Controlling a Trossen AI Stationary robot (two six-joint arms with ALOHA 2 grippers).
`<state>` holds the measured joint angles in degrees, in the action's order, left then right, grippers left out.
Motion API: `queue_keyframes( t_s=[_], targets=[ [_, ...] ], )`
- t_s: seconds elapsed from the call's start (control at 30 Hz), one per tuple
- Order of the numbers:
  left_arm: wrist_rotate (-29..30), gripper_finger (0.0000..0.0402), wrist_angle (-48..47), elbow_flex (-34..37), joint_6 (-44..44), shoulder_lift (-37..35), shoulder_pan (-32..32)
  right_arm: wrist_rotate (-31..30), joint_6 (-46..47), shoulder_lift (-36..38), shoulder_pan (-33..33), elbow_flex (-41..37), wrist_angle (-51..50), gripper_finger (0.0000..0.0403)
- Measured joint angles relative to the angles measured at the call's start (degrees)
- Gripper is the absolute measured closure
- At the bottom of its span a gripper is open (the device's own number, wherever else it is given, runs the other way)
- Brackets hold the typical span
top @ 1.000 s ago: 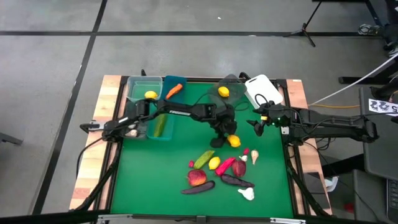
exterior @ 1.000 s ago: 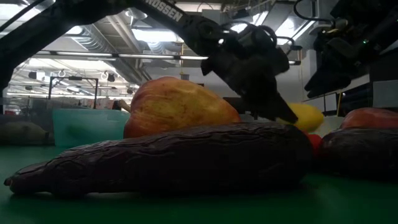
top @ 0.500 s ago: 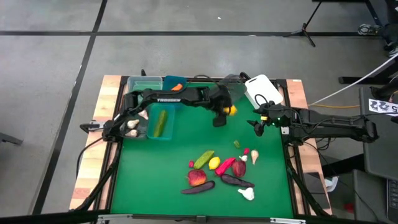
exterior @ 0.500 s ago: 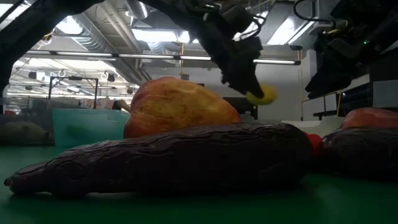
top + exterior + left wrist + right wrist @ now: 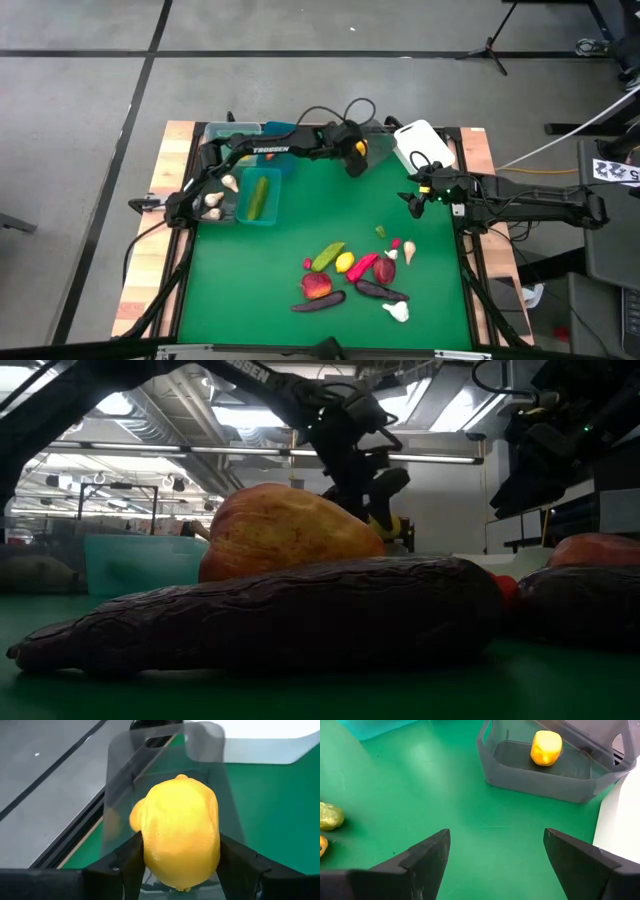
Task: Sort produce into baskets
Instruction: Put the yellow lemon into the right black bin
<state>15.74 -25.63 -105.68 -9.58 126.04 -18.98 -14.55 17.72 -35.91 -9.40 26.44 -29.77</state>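
Note:
My left gripper (image 5: 356, 157) hangs at the far middle of the green table, shut on a yellow lemon (image 5: 181, 832). It hovers by the near-left rim of the grey translucent basket (image 5: 378, 133). A second lemon (image 5: 546, 747) lies inside that basket. My right gripper (image 5: 413, 205) waits open at the right, holding nothing. Loose produce lies near the front: a cucumber (image 5: 327, 256), a lemon (image 5: 344, 263), a pepper (image 5: 362, 267), an apple (image 5: 317, 286), two eggplants (image 5: 318, 301) and garlic (image 5: 397, 312). My left gripper pinches the lemon between its two fingers, one finger (image 5: 129, 865) on each of the lemon's sides (image 5: 152, 857). The fingers slant down toward the table's far edge. The lemon is lifted clear of the table, in front of the grey basket's wall.
A white basket (image 5: 422, 146) stands right of the grey one. Green (image 5: 225, 131) and blue (image 5: 279, 128) baskets sit at the far left, partly under my left arm. A teal basket (image 5: 277, 190) holds a cucumber (image 5: 260, 197). Garlic bulbs (image 5: 214, 201) lie at the left edge.
My left gripper has carried the lemon up off the middle of the table and toward the far edge, to the grey basket. Its wrist has rolled on the way. The lemon stays held and clear of the table. The right arm has kept still.

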Motion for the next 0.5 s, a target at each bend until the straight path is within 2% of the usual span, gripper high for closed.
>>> queue_keyframes(
  t_s=[0.5],
  targets=[
    [-0.01,0.0201,1.68,0.08,-3.55,2.41,-0.9,-0.02,-0.02,-0.01,-0.01,0.0,0.05,0.0084]
  ],
)
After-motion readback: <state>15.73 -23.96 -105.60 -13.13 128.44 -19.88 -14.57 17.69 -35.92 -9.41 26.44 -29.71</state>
